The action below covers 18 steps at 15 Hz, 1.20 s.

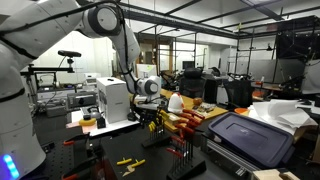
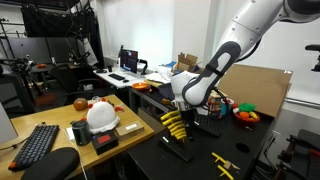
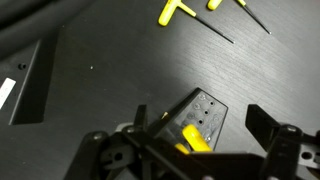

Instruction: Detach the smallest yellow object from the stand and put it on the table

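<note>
In an exterior view the gripper point(image 1: 150, 108) hangs just above the stand point(image 1: 161, 134), which rests on the table point(image 1: 100, 165); yellow handles stick out of the stand, but which one is the smallest I cannot tell here; in an exterior view the gripper point(image 2: 188, 108) is over the stand point(image 2: 180, 138), and loose yellow tools point(image 2: 224, 165) lie well apart from it on the table point(image 2: 145, 160); in the wrist view the fingers point(image 3: 262, 120) are spread wide and pinch nothing; the smallest yellow object point(image 3: 193, 143) sits in the stand point(image 3: 205, 112), between the fingers, not touching them.
</note>
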{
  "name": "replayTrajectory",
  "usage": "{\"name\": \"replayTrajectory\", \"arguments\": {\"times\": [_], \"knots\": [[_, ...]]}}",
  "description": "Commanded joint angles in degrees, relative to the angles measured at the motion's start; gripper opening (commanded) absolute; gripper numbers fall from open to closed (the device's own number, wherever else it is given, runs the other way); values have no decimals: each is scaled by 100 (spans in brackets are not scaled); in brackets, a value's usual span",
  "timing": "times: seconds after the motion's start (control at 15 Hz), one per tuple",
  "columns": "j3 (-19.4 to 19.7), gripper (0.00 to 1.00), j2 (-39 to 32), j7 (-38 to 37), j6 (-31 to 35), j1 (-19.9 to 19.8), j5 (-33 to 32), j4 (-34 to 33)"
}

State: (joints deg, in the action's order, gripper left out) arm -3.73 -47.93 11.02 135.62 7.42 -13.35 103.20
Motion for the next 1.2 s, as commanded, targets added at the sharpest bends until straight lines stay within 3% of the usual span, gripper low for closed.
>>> {"name": "replayTrajectory", "arguments": {"times": [0.0,0.6,0.67,0.73,1.13], "knots": [[43,100,-87,-15,139,40,-88,-102],[29,100,-224,23,239,24,-64,-196],[26,75,-229,28,243,19,-61,-202],[26,74,-236,27,242,18,-59,-212],[0,27,-286,43,197,-14,-13,-289]]}}
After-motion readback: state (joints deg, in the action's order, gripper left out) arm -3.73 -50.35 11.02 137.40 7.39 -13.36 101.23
